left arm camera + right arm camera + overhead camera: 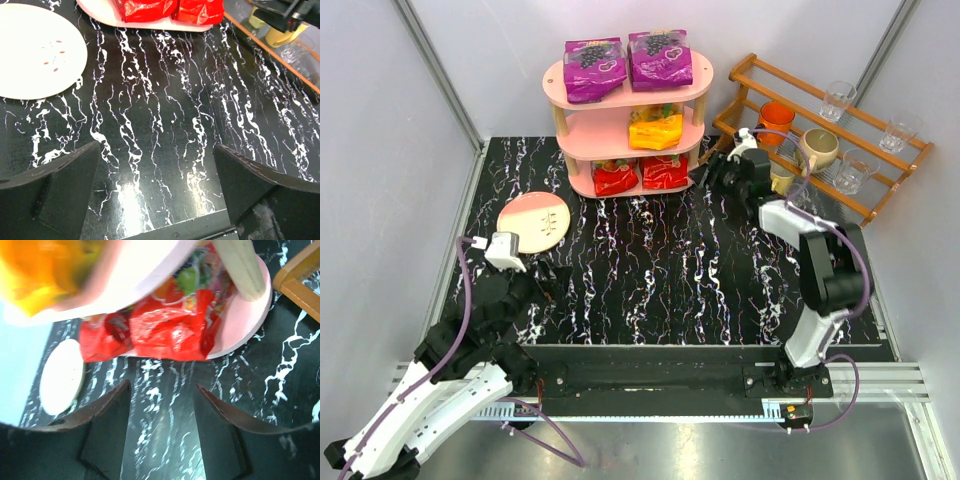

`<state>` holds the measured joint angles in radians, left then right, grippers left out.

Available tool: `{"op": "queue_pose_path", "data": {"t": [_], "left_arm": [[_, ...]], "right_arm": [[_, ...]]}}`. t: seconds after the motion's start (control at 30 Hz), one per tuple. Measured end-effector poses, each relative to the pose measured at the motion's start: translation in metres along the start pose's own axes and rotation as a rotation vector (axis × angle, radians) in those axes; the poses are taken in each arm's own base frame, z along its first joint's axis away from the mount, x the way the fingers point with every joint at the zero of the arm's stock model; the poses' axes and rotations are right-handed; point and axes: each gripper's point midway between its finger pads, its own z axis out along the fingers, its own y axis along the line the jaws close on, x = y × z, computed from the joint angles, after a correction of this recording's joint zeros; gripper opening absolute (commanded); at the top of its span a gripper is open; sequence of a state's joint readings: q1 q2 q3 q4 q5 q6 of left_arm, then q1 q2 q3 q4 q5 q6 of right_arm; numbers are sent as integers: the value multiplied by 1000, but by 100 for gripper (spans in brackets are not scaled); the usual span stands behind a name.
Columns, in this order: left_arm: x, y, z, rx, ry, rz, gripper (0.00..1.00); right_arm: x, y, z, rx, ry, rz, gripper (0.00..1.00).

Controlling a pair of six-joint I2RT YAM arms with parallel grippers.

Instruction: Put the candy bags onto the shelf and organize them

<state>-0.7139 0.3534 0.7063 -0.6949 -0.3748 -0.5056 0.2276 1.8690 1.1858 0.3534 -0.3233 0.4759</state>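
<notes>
The pink three-tier shelf (pixel 557 77) stands at the back of the table. Two purple candy bags (pixel 594 67) (pixel 659 58) lie on its top tier, an orange bag (pixel 655 129) on the middle tier, two red bags (pixel 615 177) (pixel 665 171) on the bottom tier. My right gripper (pixel 710 172) is open and empty, just right of the bottom tier; its wrist view shows the red bags (pixel 165 332) close ahead and the orange bag (pixel 40 275) above. My left gripper (pixel 548 282) is open and empty over the near left table; the red bags (pixel 150 7) show far ahead.
A white and pink plate (pixel 533 221) lies on the table left of the shelf, also in the left wrist view (pixel 35 50). A brown slatted wooden rack (pixel 880 185) with cups and glasses stands at the back right, close behind my right arm.
</notes>
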Motion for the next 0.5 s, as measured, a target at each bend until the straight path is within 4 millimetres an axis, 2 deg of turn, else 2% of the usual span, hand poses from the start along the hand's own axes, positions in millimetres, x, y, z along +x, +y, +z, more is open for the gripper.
{"op": "queue_pose_path", "data": {"t": [0.03,0.1,0.17,0.27,0.33,0.4,0.5], "left_arm": [[-1,-1,0,3,-5,-2,99],[-6,-3,-1,15,-23,-10,99],[-10,-5,-1,24,-39,-17,99],[-9,-4,1,9,-31,-13,99],[-11,-4,4,-14,-20,-9,99],[-12,-3,6,-37,-7,-7,99],[-11,1,8,-64,1,-10,99]], "right_arm": [[-6,11,-14,-13,-18,-3,75],[-18,32,-40,-31,-59,-13,83],[-23,58,-67,-56,-87,-43,99],[-12,102,-108,-107,-100,-97,100],[6,118,-136,-130,-87,-116,100],[21,116,-161,-113,-82,-116,100],[43,96,-193,-52,-81,-93,100]]}}
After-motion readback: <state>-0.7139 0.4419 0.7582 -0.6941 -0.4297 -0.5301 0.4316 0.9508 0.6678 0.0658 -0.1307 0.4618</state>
